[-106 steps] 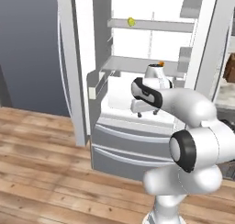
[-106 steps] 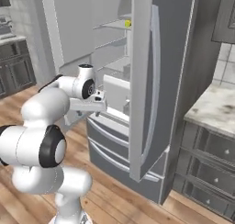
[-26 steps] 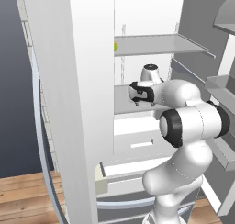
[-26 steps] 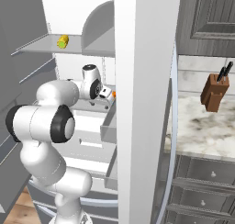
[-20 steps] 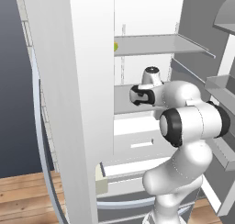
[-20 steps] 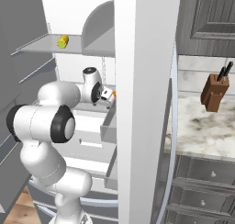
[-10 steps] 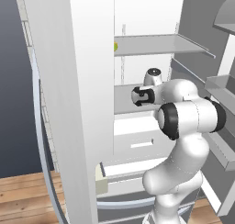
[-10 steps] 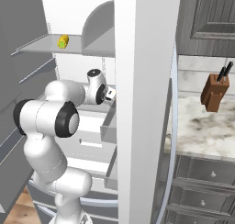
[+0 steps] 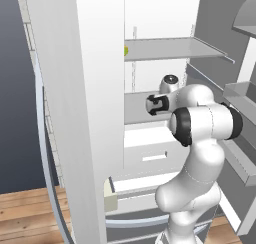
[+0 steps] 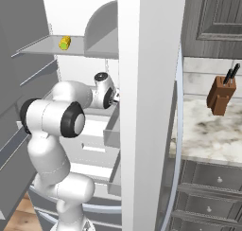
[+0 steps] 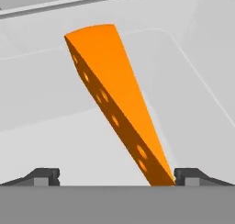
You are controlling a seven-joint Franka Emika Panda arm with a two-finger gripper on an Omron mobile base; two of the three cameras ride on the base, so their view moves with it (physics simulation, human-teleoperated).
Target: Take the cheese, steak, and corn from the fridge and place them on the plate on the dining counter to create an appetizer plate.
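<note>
The cheese (image 11: 114, 94), an orange wedge with holes along its side, lies on a pale grey shelf inside the fridge (image 9: 160, 48). In the hand view its narrow tip points at me and ends just inside the right fingertip (image 11: 190, 176). My gripper (image 11: 117, 178) is open, with its tips on either side of that tip and apart from it. The hand (image 9: 157, 103) reaches in over the middle shelf. The corn (image 10: 64, 42), a yellow cob with a green end, rests on the upper shelf (image 10: 42, 48). The steak, the plate and the dining counter are out of view.
The thick white fridge door (image 9: 75, 113) stands open close on the left of the arm, and the other door (image 10: 146, 107) hides the hand's front. White drawers (image 9: 150, 153) sit below the shelf. A knife block (image 10: 221, 95) stands on a marble top at the right.
The hand has pushed deeper into the fridge along the middle shelf toward the cheese. The jaws stayed open.
</note>
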